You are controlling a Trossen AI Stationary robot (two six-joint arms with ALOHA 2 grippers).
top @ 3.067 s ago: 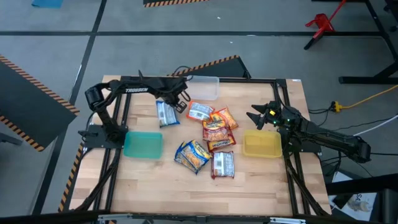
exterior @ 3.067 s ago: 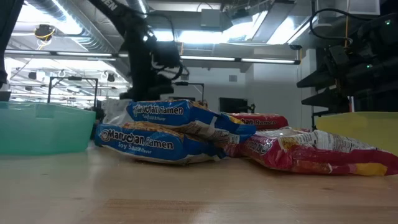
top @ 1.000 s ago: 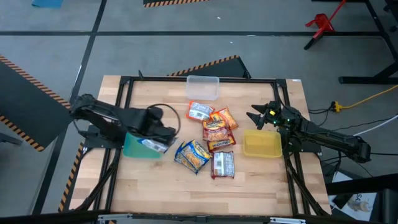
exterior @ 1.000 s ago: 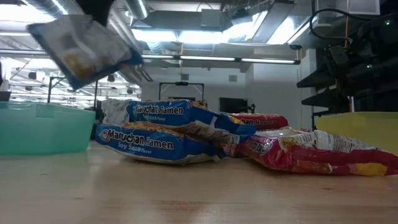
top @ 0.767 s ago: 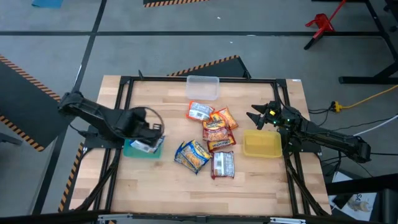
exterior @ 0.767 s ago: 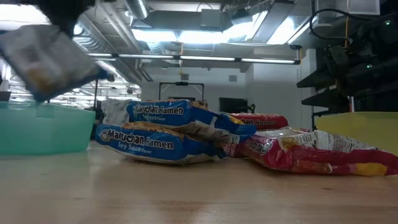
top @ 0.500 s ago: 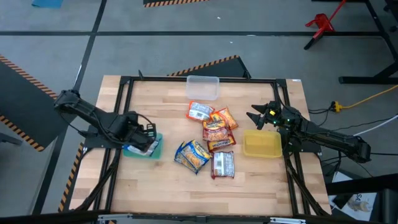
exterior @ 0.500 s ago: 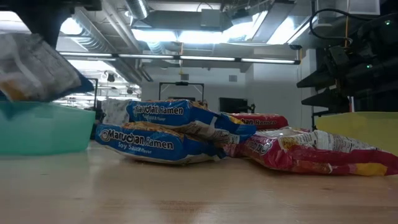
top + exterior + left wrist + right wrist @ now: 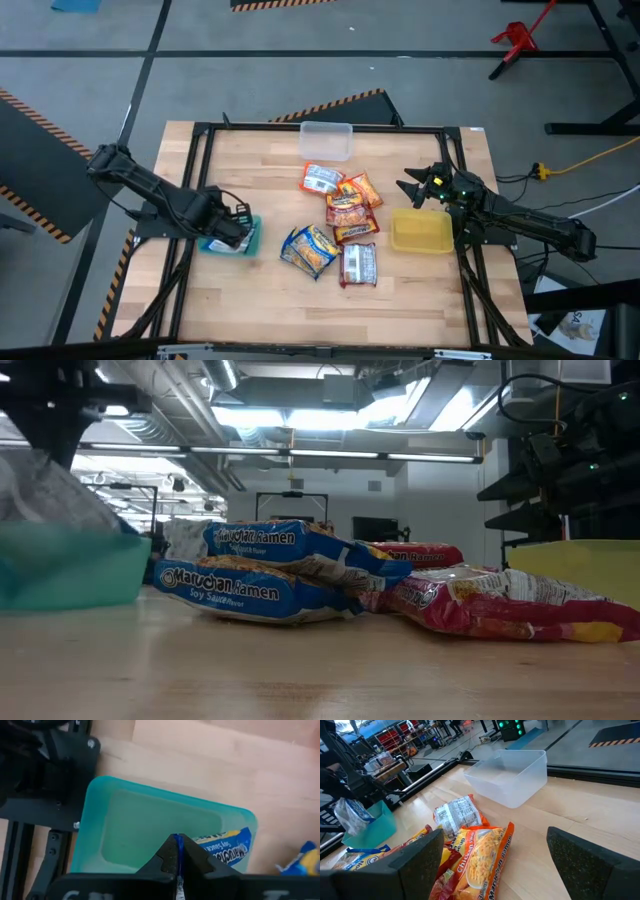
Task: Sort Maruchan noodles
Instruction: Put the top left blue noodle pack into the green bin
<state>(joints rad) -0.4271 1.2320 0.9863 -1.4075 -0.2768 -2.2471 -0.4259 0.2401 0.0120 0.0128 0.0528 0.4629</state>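
My left gripper is over the teal bin at the table's left side, shut on a blue Maruchan packet that reaches down into the bin. In the low view the packet stands up out of the bin. The other packets lie in a loose heap mid-table: blue-and-yellow ones, orange-red ones, a dark red-and-white one. My right gripper waits open beyond the yellow bin, touching nothing. My left gripper pinches the blue packet by one edge between its two fingers, coming from above and pointing down. The packet hangs below the fingers, its lower part inside the teal bin; whether it touches the bin's floor is hidden.
A clear bin stands at the table's far edge. One red-and-white packet lies on the table between it and the heap. Black frame rails run round the tabletop. Bare wood shows along the near edge.
My left gripper has carried the blue packet toward the table's left edge and upward, from beside the heap to over the teal bin's inside. The packet, first outside the bin, now reaches down into it. The gripper stays shut on it.
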